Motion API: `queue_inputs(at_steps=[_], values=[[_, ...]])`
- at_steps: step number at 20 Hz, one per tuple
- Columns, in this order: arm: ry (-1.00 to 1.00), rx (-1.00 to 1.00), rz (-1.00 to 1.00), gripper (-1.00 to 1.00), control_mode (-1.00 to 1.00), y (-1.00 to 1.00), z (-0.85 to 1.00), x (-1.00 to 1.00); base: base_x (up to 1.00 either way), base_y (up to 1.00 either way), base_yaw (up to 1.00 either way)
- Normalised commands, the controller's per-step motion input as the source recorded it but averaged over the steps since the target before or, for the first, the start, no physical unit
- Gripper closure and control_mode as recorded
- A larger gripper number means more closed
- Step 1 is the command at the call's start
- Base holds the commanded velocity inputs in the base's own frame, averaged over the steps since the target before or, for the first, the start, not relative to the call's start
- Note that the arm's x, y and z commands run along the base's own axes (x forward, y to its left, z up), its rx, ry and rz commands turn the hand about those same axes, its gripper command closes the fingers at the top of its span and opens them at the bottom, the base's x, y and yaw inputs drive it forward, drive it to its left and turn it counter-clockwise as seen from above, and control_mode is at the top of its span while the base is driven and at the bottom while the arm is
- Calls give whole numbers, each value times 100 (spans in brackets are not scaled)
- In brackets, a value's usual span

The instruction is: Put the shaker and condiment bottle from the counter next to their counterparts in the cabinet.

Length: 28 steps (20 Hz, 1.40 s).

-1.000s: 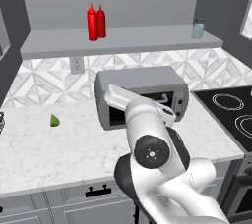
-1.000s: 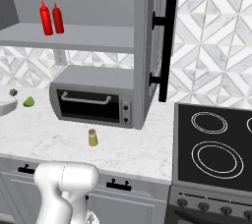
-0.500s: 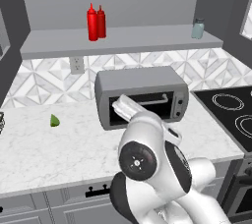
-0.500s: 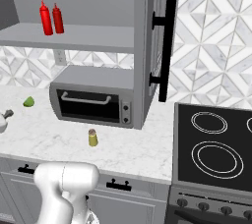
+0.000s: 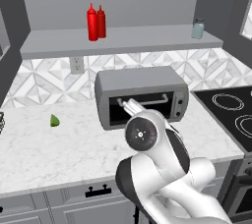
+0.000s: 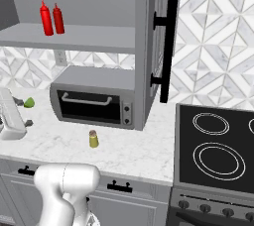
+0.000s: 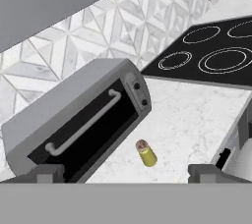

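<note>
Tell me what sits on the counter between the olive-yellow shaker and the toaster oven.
Nothing: in the right base view only bare marble counter separates the shaker from the toaster oven.

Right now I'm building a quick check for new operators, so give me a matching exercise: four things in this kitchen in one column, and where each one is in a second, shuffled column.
Things:
1. olive-yellow shaker
2. two red squeeze bottles
3. pale teal-grey shaker
4. small green fruit

Places:
A. right end of the cabinet shelf
B. on the counter in front of the toaster oven
C. on the counter, left of the toaster oven
D. side by side on the left part of the cabinet shelf

Pairs: 1-B, 2-D, 3-A, 4-C
</note>
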Motion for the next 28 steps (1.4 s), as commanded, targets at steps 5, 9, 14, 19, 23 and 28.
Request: queue_inputs(at_steps=[5,9,14,19,23,28], values=[[8,-1,0,-100,-100,0,-54,18,0,0,0],[0,0,0,-100,-100,-27,-65,40,0,0,0],[0,0,0,-100,-100,-34,-75,49,0,0,0],[-2,-2,0,-100,-100,-24,-82,29,0,0,0],[-5,-3,0,-100,-100,-24,-74,20,0,0,0],[-3,0,0,-100,-100,-32,-60,34,0,0,0]])
